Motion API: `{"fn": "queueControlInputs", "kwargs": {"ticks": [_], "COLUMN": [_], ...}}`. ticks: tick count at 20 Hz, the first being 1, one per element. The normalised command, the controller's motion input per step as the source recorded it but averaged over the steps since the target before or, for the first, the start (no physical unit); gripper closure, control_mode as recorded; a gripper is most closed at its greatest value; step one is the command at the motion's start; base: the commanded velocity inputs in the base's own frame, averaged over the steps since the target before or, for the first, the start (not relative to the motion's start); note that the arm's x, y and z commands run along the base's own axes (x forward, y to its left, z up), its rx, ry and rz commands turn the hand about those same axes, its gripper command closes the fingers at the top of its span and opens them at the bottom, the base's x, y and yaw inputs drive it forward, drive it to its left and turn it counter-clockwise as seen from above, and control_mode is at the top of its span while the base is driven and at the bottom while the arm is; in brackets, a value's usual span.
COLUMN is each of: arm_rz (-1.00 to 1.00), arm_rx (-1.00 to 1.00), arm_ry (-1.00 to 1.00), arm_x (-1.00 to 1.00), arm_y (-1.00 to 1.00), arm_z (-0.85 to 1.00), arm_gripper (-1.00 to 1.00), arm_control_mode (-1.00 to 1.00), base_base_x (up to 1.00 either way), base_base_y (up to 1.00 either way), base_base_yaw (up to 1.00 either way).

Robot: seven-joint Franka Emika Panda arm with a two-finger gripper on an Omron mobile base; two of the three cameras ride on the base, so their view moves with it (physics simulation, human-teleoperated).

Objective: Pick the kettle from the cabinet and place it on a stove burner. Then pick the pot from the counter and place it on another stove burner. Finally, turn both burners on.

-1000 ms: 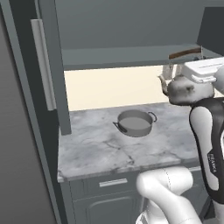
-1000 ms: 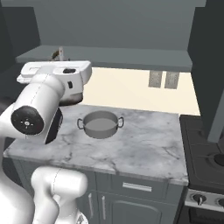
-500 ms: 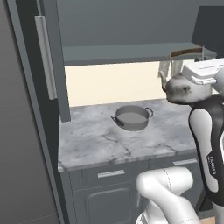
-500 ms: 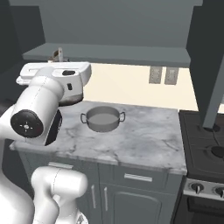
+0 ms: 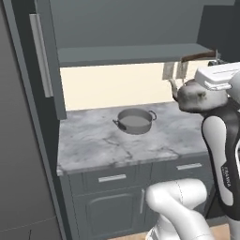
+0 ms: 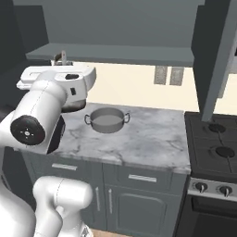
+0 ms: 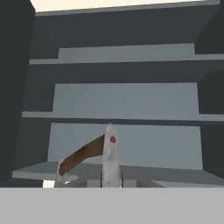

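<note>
- The kettle [image 5: 196,96] is held aloft in front of the middle of the counter [image 5: 93,145], the gripper [image 5: 213,60] clamped on its thin arched handle.
- Rigid, smooth metal is judged likely to swing.
- The pot [image 6: 107,120], stiff and wider, is best taken at the rim, near the counter's back edge.

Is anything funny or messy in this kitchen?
Nothing is spilled or broken. One odd sight: the kettle hangs in the air by its handle, held in the robot's hand, instead of standing anywhere. The pot sits upright on the counter.
</note>
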Motion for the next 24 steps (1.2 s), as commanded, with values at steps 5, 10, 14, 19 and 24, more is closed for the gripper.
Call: {"fn": "queueControlInputs", "kwargs": {"ticks": [5,10,14,19,24], "arm_rz": [0.00,0.00,0.00,0.00,0.00], "arm_rx": [0.00,0.00,0.00,0.00,0.00], "arm_ry": [0.00,0.00,0.00,0.00,0.00], "arm_x": [0.00,0.00,0.00,0.00,0.00], "arm_y": [0.00,0.00,0.00,0.00,0.00], "arm_z": [0.00,0.00,0.00,0.00,0.00], "arm_gripper": [1.00,1.00,1.00,1.00,1.00], "arm_control_mode": [1.00,1.00,1.00,1.00,1.00], "base_base_x": [-0.55,-0.59,-0.53,-0.40,-0.29], "base_base_y": [-0.49,-0.56,-0.54,-0.58,-0.60], "base_base_yaw": [-0.04,-0.04,-0.03,-0.02,-0.01]}}
